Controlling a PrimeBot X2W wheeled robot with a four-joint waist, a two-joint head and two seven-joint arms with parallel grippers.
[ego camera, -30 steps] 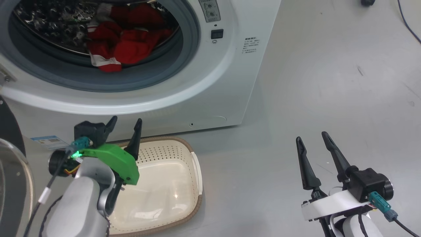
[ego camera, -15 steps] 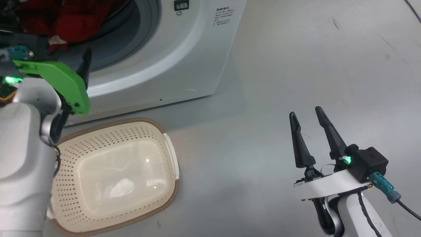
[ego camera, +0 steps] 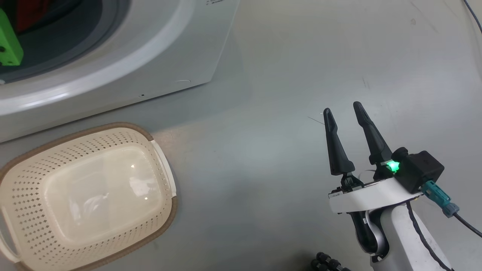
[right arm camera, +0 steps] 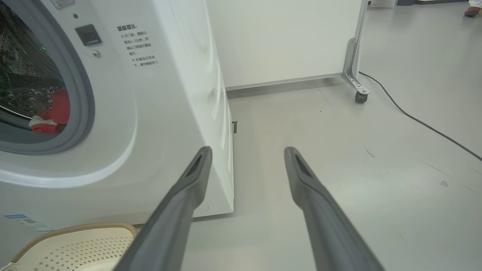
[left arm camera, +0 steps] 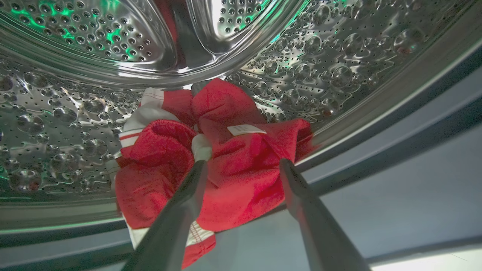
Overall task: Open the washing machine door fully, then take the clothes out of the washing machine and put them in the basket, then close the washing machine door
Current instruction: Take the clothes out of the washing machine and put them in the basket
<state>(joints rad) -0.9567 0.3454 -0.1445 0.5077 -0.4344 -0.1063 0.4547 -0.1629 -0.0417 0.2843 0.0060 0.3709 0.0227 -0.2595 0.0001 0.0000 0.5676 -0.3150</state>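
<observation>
Low on the left of the head view, the basket [ego camera: 174, 210] stands on the grey floor [ego camera: 263, 169], just in front of the washer [ego camera: 113, 67] and with nothing in it. A green wrist cover [ego camera: 7, 45] pokes into the washer's opening at the top left edge. Well to the right, the right gripper [ego camera: 342, 107] hangs over bare floor, its fingers spread and holding nothing. A green light [ego camera: 392, 166] glows at its base and a cable [ego camera: 467, 226] trails off behind it.

From the left wrist, the steel drum [left arm camera: 75, 124] curves around the red clothes [left arm camera: 158, 180], which lie heaped at its lip against the grey gasket [left arm camera: 376, 169]. A white tag [left arm camera: 244, 130] lies on top of them, its print too small to read. The left gripper [left arm camera: 243, 165] is released, its fingers wide apart with their tips at the heap. Whether they touch it I cannot tell.

From the right wrist, the washer's front bears a block of Chinese print [right arm camera: 137, 45], too fine to read, beside a small dark window [right arm camera: 87, 34], and a blue sticker [right arm camera: 22, 222] low down. Behind stands a white panel on a caster [right arm camera: 361, 97], with another cable [right arm camera: 414, 118] crossing the floor.
</observation>
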